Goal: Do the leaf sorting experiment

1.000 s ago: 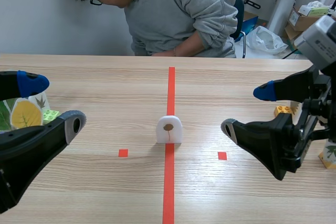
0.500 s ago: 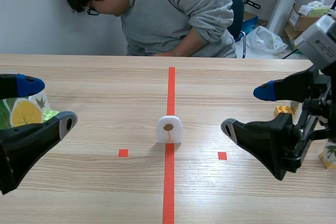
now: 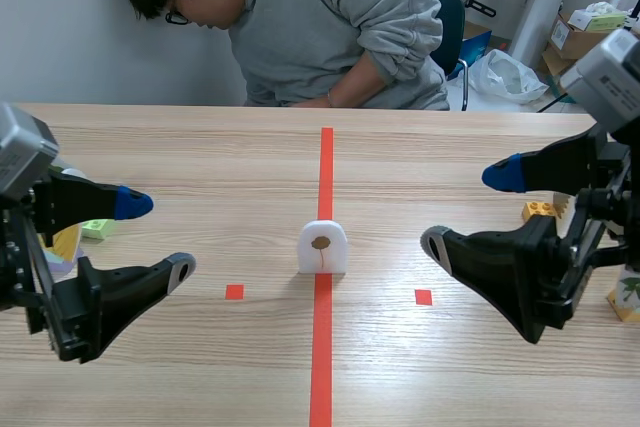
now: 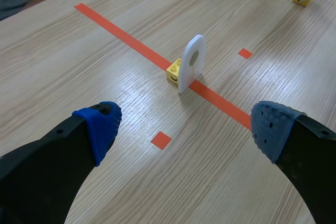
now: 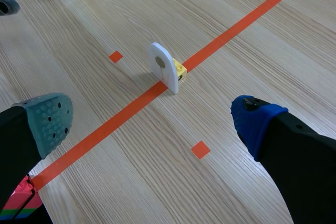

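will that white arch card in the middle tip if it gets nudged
Probably tips easily: the white arch card stands upright, thin, backed only by a small yellow brick. It looks stiff and light, so it may slide on the table too.

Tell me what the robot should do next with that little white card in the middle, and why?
Probably ease the left gripper forward toward the white card. Its fingers are open and hold nothing, and the card stands upright on the red line ahead of them, a yellow brick at its base, untouched.
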You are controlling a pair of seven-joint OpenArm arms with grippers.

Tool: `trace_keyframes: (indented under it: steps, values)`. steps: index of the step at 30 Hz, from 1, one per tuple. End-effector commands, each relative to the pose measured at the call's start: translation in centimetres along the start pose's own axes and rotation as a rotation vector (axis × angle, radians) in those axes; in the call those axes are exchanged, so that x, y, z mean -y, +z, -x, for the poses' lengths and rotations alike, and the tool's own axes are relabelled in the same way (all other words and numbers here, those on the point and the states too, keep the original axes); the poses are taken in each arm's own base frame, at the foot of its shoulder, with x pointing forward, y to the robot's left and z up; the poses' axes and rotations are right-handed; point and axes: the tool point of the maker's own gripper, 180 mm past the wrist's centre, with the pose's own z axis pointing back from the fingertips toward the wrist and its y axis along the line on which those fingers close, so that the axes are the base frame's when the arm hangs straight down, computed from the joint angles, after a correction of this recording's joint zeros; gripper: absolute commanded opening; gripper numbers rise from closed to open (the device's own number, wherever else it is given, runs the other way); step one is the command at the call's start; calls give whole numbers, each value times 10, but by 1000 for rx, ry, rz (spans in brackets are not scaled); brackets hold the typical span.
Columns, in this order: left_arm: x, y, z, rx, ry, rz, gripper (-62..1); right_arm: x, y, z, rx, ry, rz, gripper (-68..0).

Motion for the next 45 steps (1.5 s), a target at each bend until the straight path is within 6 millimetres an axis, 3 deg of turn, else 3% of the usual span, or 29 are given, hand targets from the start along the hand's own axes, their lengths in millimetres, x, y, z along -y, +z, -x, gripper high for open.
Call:
trace_keyframes:
  steps: [1,12,27,37,45]
  values:
    - [-4,-6,-8,28,-14,3,-80,1,2,-12,36,17,-5,-52]
    - [-14,-51,22,-47,-34,60,-80,1,2,-12,35,17,-5,-52]
    - [1,-133,27,-48,-71,119,-80,0,1,-12,43,10,-3,-52]
    - [-1,-163,33,-52,-57,76,-80,0,1,-13,47,10,-3,-52]
    - [10,-178,40,-53,-33,70,-80,0,1,-14,54,10,-3,-52]
